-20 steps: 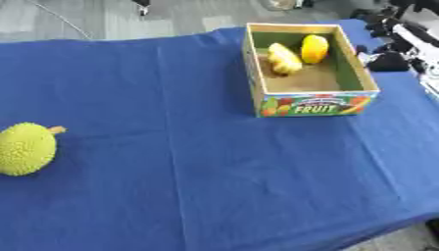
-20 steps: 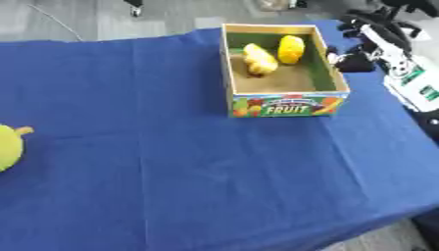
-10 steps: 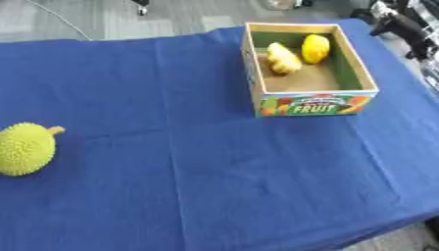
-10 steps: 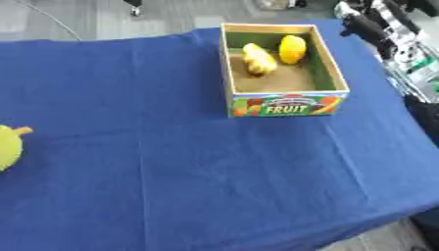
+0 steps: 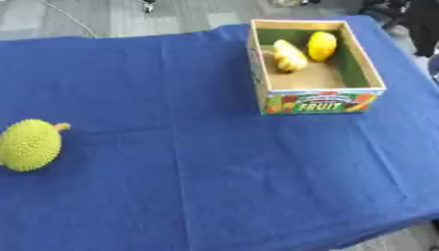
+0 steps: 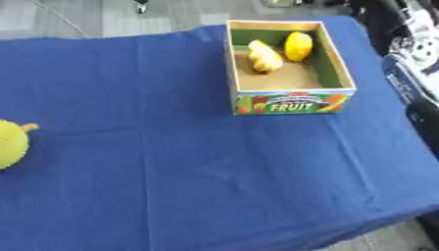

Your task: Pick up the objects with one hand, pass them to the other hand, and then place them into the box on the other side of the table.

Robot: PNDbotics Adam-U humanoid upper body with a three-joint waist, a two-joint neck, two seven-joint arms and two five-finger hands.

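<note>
A spiky yellow-green fruit (image 5: 30,145) with a short brown stem lies on the blue cloth at the far left. An open cardboard box (image 5: 319,100) marked FRUIT stands at the back right. Inside it lie a pale yellow fruit (image 5: 289,56) and a rounder yellow fruit (image 5: 322,45), side by side near the far wall. My right arm (image 6: 418,37) shows as black and silver parts beyond the table's right edge, apart from the box. A dark, blurred shape that may be my right hand (image 5: 420,22) is at the top right corner. My left hand is out of sight.
The blue cloth (image 5: 206,162) covers the whole table, with a wide bare stretch between the spiky fruit and the box. The table's front right corner (image 6: 403,215) drops off to grey floor. Grey floor and cables lie beyond the far edge.
My right hand has drawn back from beside the box's right wall, up and out toward the top right corner. The fruits and the box have stayed put.
</note>
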